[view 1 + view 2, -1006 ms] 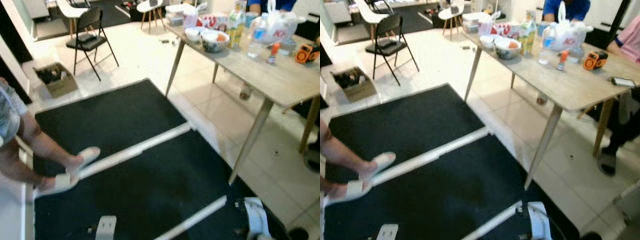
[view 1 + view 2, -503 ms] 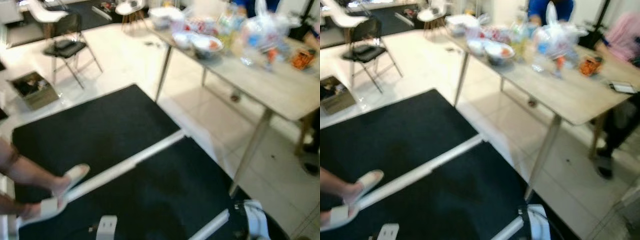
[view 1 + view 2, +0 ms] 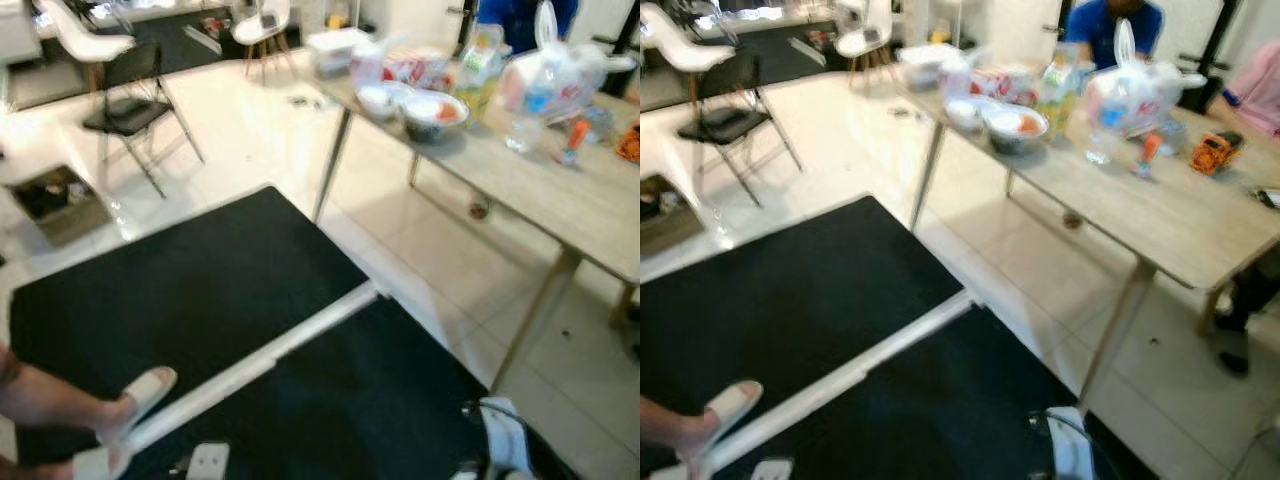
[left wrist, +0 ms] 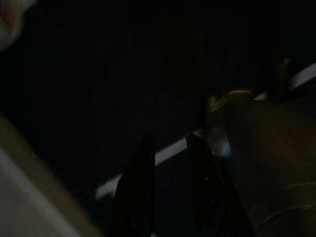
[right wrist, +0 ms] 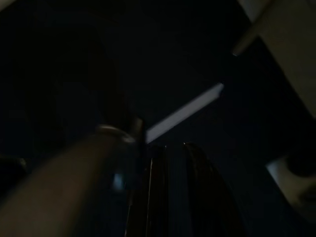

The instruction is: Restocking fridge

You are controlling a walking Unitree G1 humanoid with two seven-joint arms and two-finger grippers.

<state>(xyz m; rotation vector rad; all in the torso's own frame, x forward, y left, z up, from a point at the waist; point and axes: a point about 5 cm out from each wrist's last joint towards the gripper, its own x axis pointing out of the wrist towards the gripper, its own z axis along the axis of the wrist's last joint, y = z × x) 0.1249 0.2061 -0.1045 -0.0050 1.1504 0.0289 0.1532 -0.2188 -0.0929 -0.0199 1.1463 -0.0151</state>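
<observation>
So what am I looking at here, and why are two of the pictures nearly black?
This is a walking humanoid robot. The two bright pictures come from cameras in its head, looking down at a black floor mat crossed by a white strip. A long pale wooden table carries groceries: a bowl of food, a white plastic bag and a clear water bottle. A person's sandalled foot is on the mat. The dark pictures come from wrist cameras; each arm hangs idle in shade. The left claw and right claw hold nothing.
</observation>
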